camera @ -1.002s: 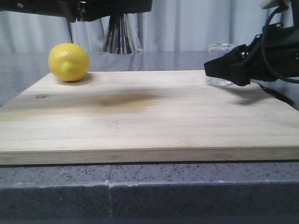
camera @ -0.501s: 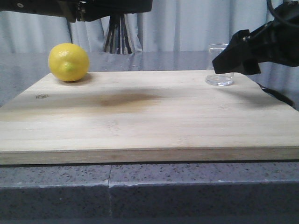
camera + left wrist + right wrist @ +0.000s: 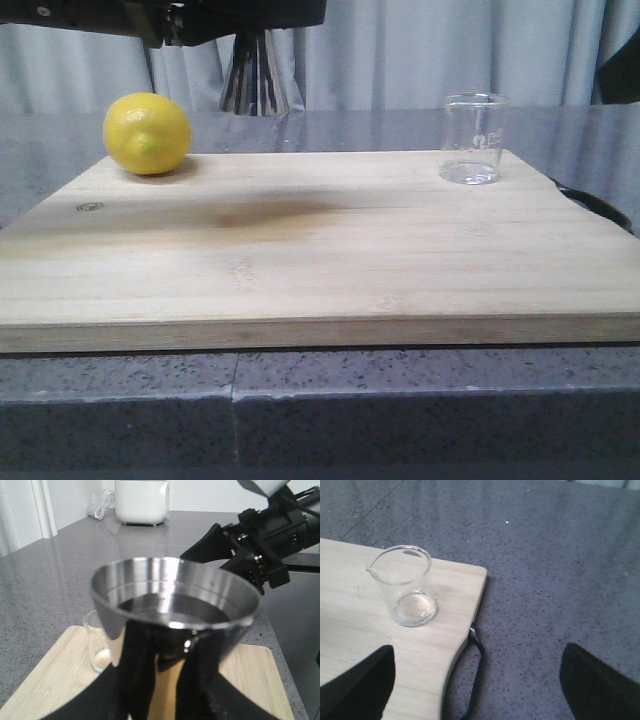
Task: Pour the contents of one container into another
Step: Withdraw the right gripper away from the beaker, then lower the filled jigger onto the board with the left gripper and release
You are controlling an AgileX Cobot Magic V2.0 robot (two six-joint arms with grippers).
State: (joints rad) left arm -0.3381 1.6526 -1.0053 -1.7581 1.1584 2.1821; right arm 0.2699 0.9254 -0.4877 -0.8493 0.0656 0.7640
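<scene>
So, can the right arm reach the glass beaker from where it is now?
Probably yes. The beaker stands alone near the corner of the board, with nothing between it and the right fingers, which are spread wide and hold nothing.

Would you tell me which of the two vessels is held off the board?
The steel jigger, gripped aloft by the left gripper; the glass beaker stands on the board.

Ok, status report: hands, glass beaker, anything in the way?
Left hand shut on shiny steel jigger. Right hand open. Small clear glass beaker upright on board. Yellow lemon apart.
</scene>
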